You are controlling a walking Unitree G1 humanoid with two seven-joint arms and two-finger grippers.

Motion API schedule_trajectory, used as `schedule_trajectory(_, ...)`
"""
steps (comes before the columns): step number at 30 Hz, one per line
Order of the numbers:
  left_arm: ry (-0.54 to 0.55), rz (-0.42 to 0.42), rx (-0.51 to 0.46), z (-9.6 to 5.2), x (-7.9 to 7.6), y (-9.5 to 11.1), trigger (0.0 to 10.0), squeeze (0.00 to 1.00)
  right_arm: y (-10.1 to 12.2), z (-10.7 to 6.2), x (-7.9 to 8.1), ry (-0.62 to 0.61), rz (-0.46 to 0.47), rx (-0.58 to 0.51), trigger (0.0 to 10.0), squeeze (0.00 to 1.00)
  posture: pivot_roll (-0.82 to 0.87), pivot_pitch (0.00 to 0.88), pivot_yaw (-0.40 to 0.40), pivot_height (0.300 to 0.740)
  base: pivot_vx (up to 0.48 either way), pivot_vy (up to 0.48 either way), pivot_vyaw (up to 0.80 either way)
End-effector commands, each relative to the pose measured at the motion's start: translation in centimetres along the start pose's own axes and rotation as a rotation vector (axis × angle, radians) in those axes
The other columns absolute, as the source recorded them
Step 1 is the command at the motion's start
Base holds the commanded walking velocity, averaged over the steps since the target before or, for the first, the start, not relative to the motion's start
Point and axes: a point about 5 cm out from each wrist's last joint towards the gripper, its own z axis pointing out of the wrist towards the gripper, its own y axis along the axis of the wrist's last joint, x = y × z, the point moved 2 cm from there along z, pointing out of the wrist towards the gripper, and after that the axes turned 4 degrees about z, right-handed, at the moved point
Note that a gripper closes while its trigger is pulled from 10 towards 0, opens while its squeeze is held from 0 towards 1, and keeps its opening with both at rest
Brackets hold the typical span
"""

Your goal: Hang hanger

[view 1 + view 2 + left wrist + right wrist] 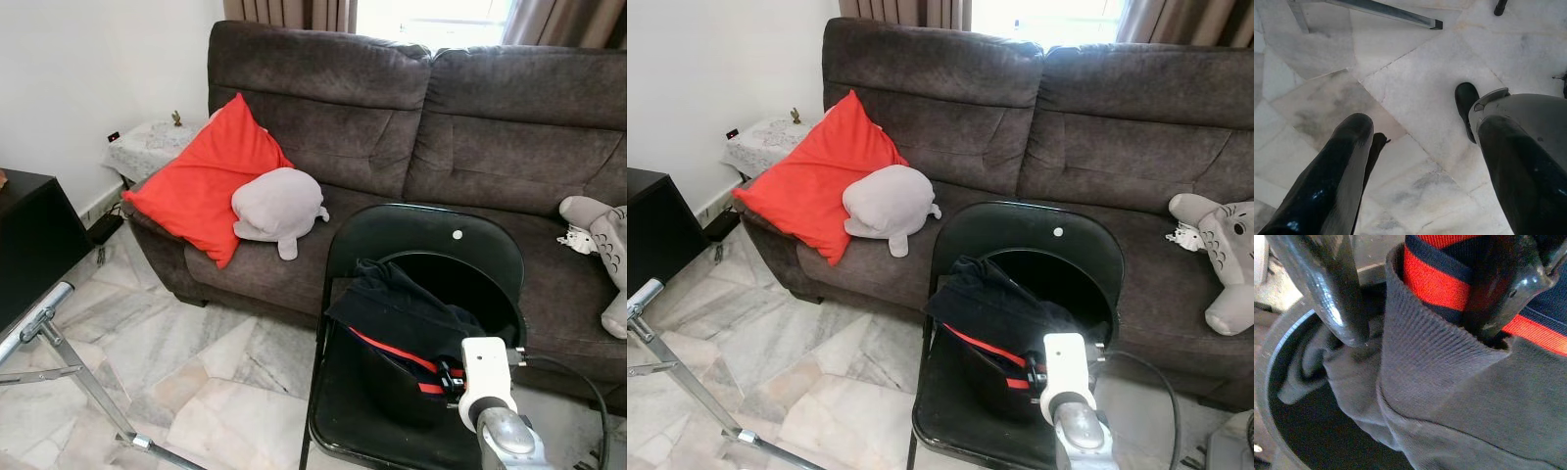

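Left eye view: a black folding chair (431, 245) stands on the marble floor (196, 362) in front of a brown sofa (470, 127). A dark garment (407, 313) with a red stripe lies in and over the rim of a black bucket on the seat. The right arm (495, 411) reaches in from below, its white wrist block at the garment's near edge. No hanger can be made out on the chair; if one lies in the garment, it is hidden. On the sofa a red cushion (201, 181) leans at the left end with a grey plush (279, 206) touching it, and another grey plush (602, 245) lies at the right end. A metal rack leg (59, 343) crosses the floor at the left, beside a black cabinet (29, 235).

Right eye view: the same scene, the arm's wrist just over the red stripe (985, 352) of the garment.

Left wrist view: the left gripper (1425, 147) hangs over the marble floor, its two black fingers (1342, 166) spread wide and holding nothing. A black foot (1466, 105) shows beyond them, and a metal bar (1386, 12) lies farther off.

Right wrist view: the right gripper (1420, 333) is down on the garment, one finger (1334, 289) outside the grey ribbed collar (1420, 362) and the other tucked inside it against the red and navy stripes (1437, 269). The collar fold sits between the fingers, which stand wide apart. The inside of the black bucket (1298, 426) shows beneath.
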Motion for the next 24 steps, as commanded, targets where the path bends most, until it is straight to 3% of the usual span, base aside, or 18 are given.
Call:
schedule_trajectory(1,0.001,0.027,0.02,-0.1,0.2,-0.4,10.0,0.0,0.3,0.2,-0.4,-0.013,0.013,-0.007,10.0,0.0,-0.01,0.0,0.05,0.74,0.0,0.0,0.0)
schedule_trajectory(12,0.002,0.037,0.02,-0.1,0.2,-0.3,10.0,0.0,1.2,0.8,-0.6,-0.018,0.081,-0.061,10.0,0.0,-0.01,0.0,0.053,0.74,0.0,0.0,0.0)
schedule_trajectory(13,0.003,0.039,0.02,-0.1,0.2,-0.3,10.0,0.0,1.2,0.9,-0.6,-0.014,0.083,-0.058,8.4,0.0,-0.01,0.0,0.053,0.74,0.0,0.0,0.0)
schedule_trajectory(14,0.004,0.041,0.021,-0.1,0.2,-0.4,10.0,0.0,0.6,1.0,-0.5,-0.019,0.071,-0.022,0.0,0.0,0.0,0.0,0.052,0.74,0.0,0.0,0.0)
schedule_trajectory(24,0.003,0.046,0.026,-0.1,0.3,-0.4,10.0,0.0,-0.4,1.3,-0.6,-0.032,0.063,0.022,0.0,0.0,0.0,0.0,0.053,0.74,0.0,0.0,0.0)
